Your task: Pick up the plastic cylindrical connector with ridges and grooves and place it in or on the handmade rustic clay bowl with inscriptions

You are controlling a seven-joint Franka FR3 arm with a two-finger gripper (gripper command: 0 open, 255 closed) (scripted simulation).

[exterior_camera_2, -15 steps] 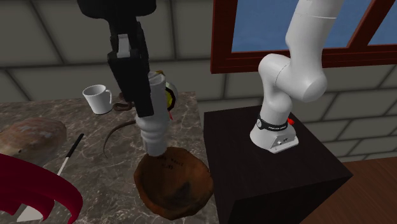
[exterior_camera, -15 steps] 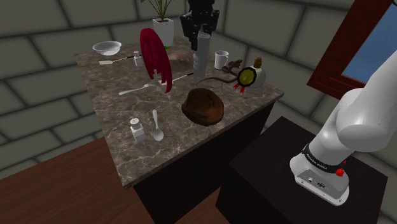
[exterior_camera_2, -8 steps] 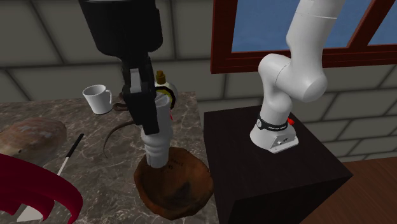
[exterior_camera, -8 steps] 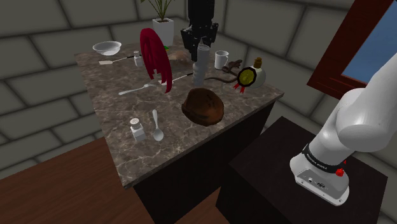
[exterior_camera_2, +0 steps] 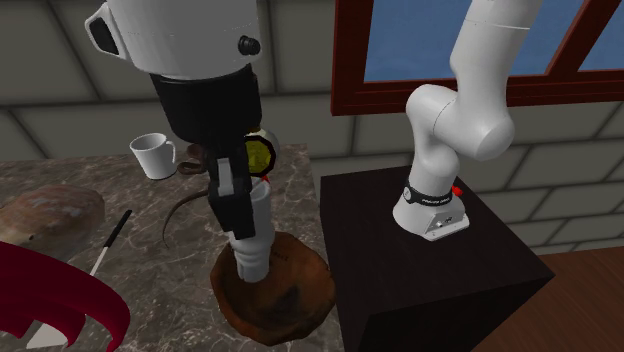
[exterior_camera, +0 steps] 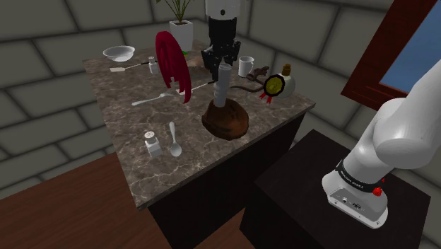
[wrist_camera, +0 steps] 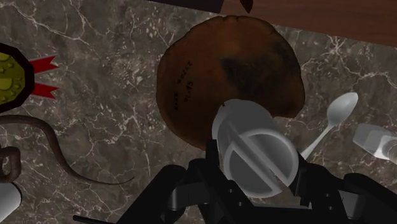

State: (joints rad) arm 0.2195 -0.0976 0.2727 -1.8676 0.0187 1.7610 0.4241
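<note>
Brown, rough bowl (exterior_camera: 227, 120) with scratched lettering sits right under my fingers, on the dark marbled surface (exterior_camera: 134, 131) near its edge. The gripper (exterior_camera: 221, 65) comes straight down over it. The fingers are clamped on the upper end of the pale grey connector (exterior_camera: 222, 86), one finger on each side. The long axis is vertical, in line with the fingers. The free, narrower stepped end points down into the bowl. From the second exterior view the connector (exterior_camera_2: 251, 238) hangs below the gripper (exterior_camera_2: 238, 212) and its lower end sits at the bowl (exterior_camera_2: 290, 292), inside the rim line. I can't tell if it's touching the clay or just off it. The wrist view is end-on, so the connector (wrist_camera: 257, 151) reads as stacked circles with a bar across the near face. The bowl (wrist_camera: 203, 70) lies beyond the gripper (wrist_camera: 254, 188), a bit off-centre from the fingertips. My read on the upright hold: a top grasp lets the part go down into the bowl without the fingers hitting the rim, and it clears everything else on the surface. The placing step looks nearly done, with only the release left. The risk is that the connector is tall and narrow, so once let go it may tip and lean on the rim or roll out. A spoon (wrist_camera: 331, 118) lies on the surface just beside the bowl, off to one side of the fingers, and isn't in the way.
</note>
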